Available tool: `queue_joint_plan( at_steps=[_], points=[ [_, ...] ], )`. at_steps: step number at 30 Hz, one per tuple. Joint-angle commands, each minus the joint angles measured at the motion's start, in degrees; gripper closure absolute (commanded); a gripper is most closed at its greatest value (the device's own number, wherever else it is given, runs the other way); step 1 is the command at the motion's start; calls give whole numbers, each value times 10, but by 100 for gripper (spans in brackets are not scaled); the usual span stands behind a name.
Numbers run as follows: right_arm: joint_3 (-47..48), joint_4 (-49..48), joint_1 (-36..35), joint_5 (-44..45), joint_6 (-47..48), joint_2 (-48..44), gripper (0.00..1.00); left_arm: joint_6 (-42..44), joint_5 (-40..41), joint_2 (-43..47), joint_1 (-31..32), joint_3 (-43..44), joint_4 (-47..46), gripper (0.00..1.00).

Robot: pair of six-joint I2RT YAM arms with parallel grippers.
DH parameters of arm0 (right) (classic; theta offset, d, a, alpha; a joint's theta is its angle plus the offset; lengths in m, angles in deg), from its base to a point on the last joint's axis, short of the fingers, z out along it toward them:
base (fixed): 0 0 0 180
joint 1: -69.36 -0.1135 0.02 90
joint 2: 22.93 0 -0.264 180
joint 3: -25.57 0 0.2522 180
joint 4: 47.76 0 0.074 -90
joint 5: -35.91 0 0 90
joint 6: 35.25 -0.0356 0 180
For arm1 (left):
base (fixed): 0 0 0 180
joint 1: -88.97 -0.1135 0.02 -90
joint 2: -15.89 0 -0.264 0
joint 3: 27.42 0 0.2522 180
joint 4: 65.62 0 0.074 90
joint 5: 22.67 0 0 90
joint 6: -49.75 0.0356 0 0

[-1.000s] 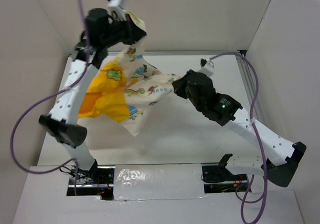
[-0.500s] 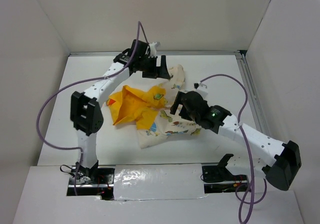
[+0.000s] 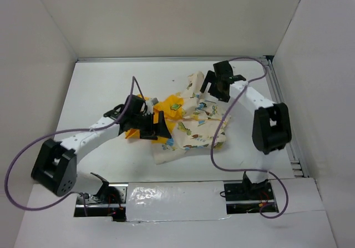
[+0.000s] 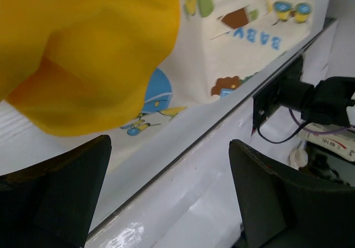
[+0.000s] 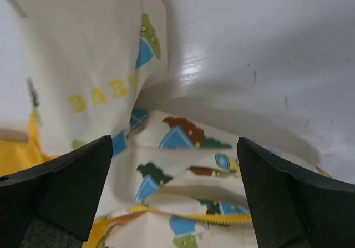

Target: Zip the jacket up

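**Jacket and jaws before the zip is found.** We see the jacket (image 3: 191, 123) lying in a crumpled heap on the table (image 3: 100, 87), unzipped. Its longer run stretches roughly from one gripper to the other.

The left gripper (image 3: 154, 131) hangs low at the near-left end of the heap. In its wrist view the left gripper (image 4: 169, 145) has its jaws spread wide with nothing between them. The yellow lining (image 4: 83, 48) bulges just ahead of the jaws and to their left, and the cream printed fabric (image 4: 233, 31) lies ahead and to their right.

The right gripper (image 3: 213, 90) hovers at the far-right end. In its wrist view the right gripper (image 5: 175, 142) is also spread and empty. Folds of the jacket (image 5: 83, 65) sit directly below and ahead of the jaws, with bare table beyond them to the right.

We cannot pick out the zipper, its slider or the two front edges in any view. We judge the two arms about equally near the cloth, each over its own end. The coming move therefore turns on spreading the heap along this line between the jaws, so that the front opening shows.
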Motion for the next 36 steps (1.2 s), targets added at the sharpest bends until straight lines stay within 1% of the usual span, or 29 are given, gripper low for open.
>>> queue_joint_plan(
  at_steps=[1,2,3,5,6,7,8,9,11,12,13,14,16,17,19,20,21,22,23,24,25,26,28,29,31,32,34,35,36],
  points=[
    [63,20,17,-70,26,63,0,-32,-78,-75,15,3,-107,1],
    [63,21,19,-88,25,74,0,-22,-82,-96,16,14,-108,1],
    [59,19,20,-88,20,84,0,-20,-74,-149,15,45,-105,1],
    [25,6,22,-93,13,84,0,-14,-59,-206,3,92,-56,1],
    [10,0,22,-99,11,73,1,-9,-54,-257,-18,148,-37,1],
    [-29,-7,21,-107,10,67,3,-5,-46,-280,-28,172,-22,1],
    [-49,-15,19,-120,9,60,4,2,-25,-296,-35,191,-9,1],
    [-69,-19,15,-123,8,40,6,8,23,-327,-46,231,-7,1],
    [-139,-42,-5,-127,-3,13,11,27,60,-366,-61,283,7,1],
    [-186,-50,-14,-131,-10,-19,15,31,74,-413,-77,350,31,1],
    [-206,-60,-22,-138,-17,-36,20,38,96,-440,-87,388,43,1],
    [-226,-73,-41,-145,-36,-68,21,38,102,-495,-103,478,64,1],
    [-271,-82,-63,-156,-53,-98,22,54,97,-547,-117,563,108,1],
    [-282,-83,-84,-154,-68,-126,22,59,81,-589,-129,647,123,1],
    [-292,-69,-98,-110,-75,-153,22,71,60,-612,-138,715,170,1],
    [-291,-48,-100,-89,-81,-178,21,77,47,-607,-139,733,179,1],
    [-285,-40,-100,-75,-82,-190,21,83,49,-591,-136,719,166,1],
    [-281,-33,-97,-25,-81,-200,21,91,56,-565,-134,691,149,1],
    [-272,-22,-93,-5,-77,-221,20,97,67,-506,-127,617,125,1],
    [-268,-16,-93,2,-76,-238,20,98,74,-444,-126,540,114,1],
    [-265,-16,-93,6,-75,-238,20,98,79,-443,-123,539,106,1],
    [-263,-10,-93,6,-76,-249,20,97,86,-382,-121,468,103,1],
    [-261,-8,-107,4,-76,-258,18,83,114,-319,-121,398,96,1],
    [-258,-6,-115,-5,-74,-262,17,78,120,-258,-120,336,94,1],
    [-254,-3,-151,-15,-75,-257,11,64,136,-202,-122,281,88,1],
    [-252,2,-165,-22,-80,-249,10,61,138,-152,-123,233,77,1],
    [-253,0,-185,-16,-96,-236,7,51,137,-113,-125,196,69,1],
    [-256,-8,-187,-1,-130,-223,7,50,131,-89,-126,165,62,1],
    [-254,-12,-184,6,-147,-213,11,48,127,-81,-126,149,57,1]
  ],
)
